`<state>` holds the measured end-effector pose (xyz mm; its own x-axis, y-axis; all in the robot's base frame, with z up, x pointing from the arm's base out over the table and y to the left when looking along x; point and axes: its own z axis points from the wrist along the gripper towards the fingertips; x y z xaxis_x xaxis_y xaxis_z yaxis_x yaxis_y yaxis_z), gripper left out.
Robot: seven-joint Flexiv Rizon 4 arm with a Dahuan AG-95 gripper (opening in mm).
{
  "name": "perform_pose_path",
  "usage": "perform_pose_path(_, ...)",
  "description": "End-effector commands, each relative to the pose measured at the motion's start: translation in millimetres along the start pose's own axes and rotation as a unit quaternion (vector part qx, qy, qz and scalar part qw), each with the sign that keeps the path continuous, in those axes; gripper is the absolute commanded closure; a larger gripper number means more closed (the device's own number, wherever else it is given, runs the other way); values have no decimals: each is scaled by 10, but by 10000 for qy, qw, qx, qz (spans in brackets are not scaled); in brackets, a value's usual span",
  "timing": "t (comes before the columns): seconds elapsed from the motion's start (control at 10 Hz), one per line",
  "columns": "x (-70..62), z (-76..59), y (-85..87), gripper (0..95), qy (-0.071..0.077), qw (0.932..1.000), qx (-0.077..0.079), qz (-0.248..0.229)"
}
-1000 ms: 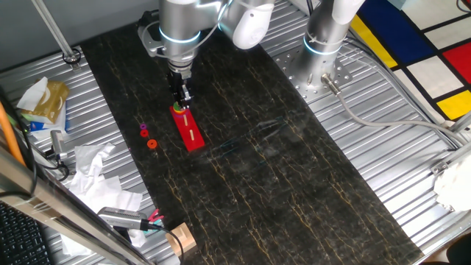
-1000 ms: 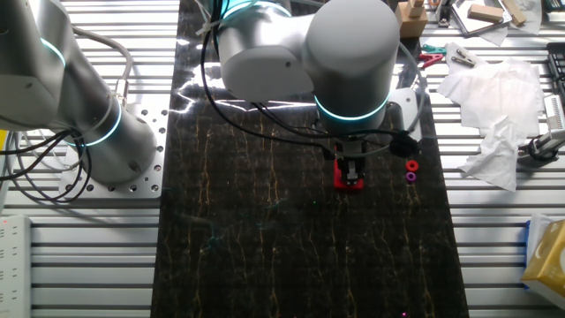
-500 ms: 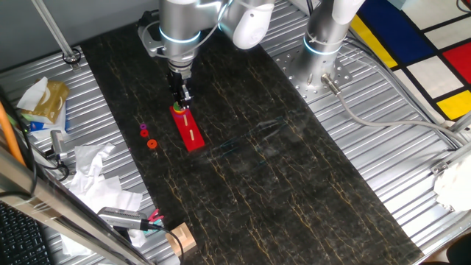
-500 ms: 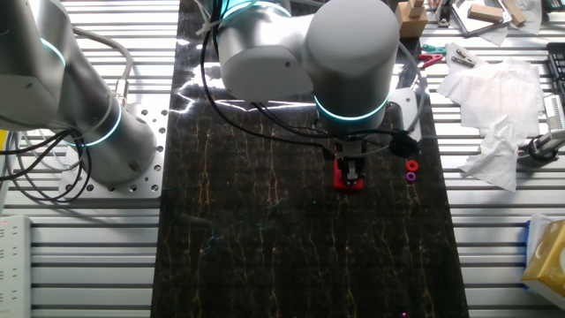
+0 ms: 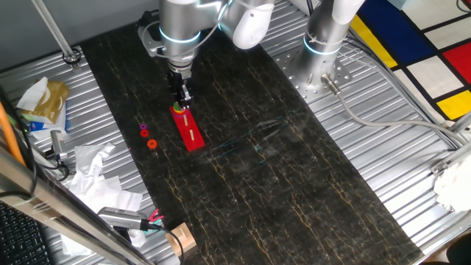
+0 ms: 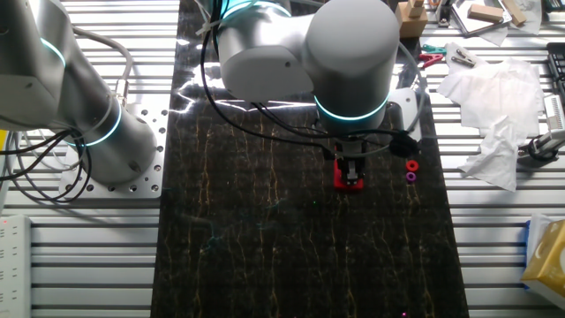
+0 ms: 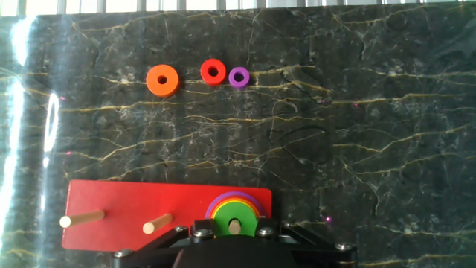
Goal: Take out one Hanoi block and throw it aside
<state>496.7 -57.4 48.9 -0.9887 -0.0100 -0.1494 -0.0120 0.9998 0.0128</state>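
Note:
The green Hanoi block sits on top of a stack of coloured rings on the right peg of a red base. My gripper is down over that peg, its jaws close against both sides of the green block. In one fixed view the gripper stands upright over the far end of the red base, with the green block at its tips. In the other fixed view the gripper hides most of the base.
Three loose rings lie on the dark mat beside the base: orange, red and purple. Two bare wooden pegs stand on the base. Crumpled paper and clutter lie off the mat's left edge.

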Motion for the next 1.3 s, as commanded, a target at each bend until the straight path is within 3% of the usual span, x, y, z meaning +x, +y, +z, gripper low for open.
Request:
perform_pose_path(0.1, -61, -246, -51, 950, 80, 9997, 134, -165)
perform_pose_path(0.7, -62, -251, -51, 950, 115, 9997, 131, -158)
perform_pose_path(1.3, -99, -487, -66, 950, 289, 9994, 122, -168)
